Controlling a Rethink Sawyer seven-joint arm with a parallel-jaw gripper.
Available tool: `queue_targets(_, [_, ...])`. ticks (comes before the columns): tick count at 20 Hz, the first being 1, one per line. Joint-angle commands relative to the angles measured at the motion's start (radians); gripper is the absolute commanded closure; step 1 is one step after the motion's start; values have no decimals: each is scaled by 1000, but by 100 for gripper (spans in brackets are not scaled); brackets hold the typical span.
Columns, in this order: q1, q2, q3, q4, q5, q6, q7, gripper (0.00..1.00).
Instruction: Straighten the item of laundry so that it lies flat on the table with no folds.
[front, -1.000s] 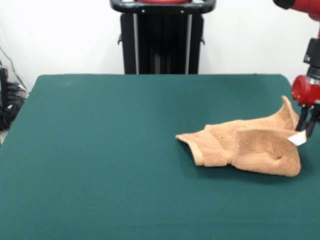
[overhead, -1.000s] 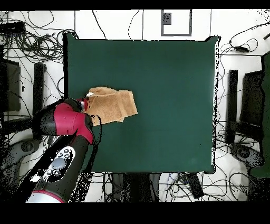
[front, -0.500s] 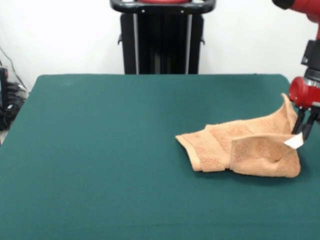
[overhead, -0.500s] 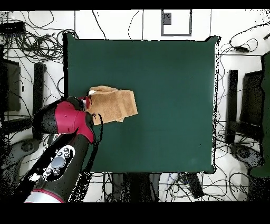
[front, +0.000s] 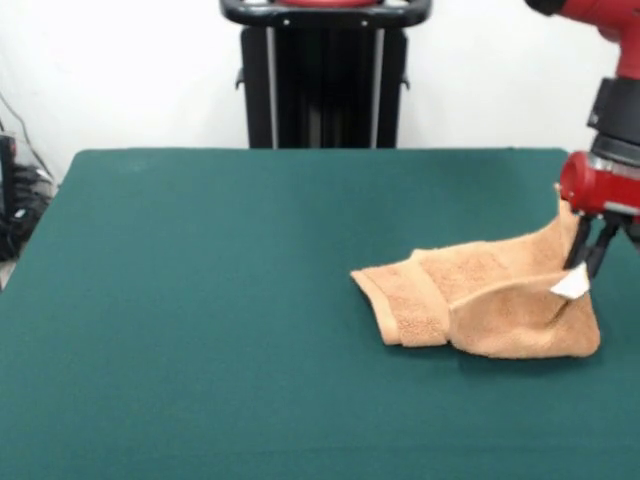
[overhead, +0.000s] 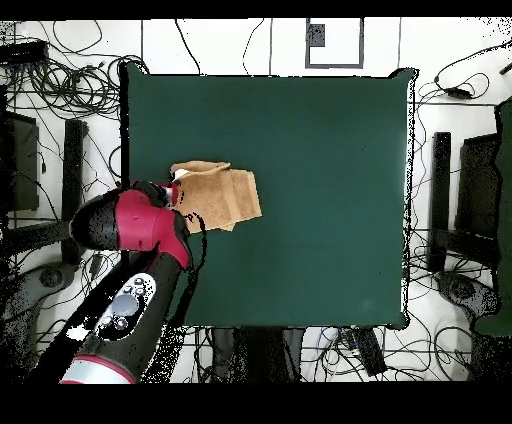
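Note:
The item of laundry (front: 490, 302) is a tan terry towel, crumpled and folded on the right side of the green table (front: 220, 300). Its right corner is pulled up, with a white tag (front: 572, 285) hanging there. My gripper (front: 585, 255) is shut on that raised corner, under the red wrist. In the overhead view the towel (overhead: 222, 195) lies near the table's left edge, and the held corner shows just beyond the red arm (overhead: 135, 222).
A black pedestal (front: 322, 75) stands behind the table's far edge. Cables and black stands (overhead: 440, 200) surround the table on the floor. The towel lies close to the table's right edge in the front view.
My gripper has moved left with the towel corner, dragging the raised part toward the table's middle. The fold at the left end has shifted a little.

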Motion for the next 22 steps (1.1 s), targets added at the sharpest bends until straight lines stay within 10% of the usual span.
queue_targets(1, [-174,-160,225,230,-92,-65,62,100])
queue_targets(11, [-488,-419,418,433,-318,-12,-72,100])
queue_targets(22, [-629,-468,542,429,-453,82,-48,100])
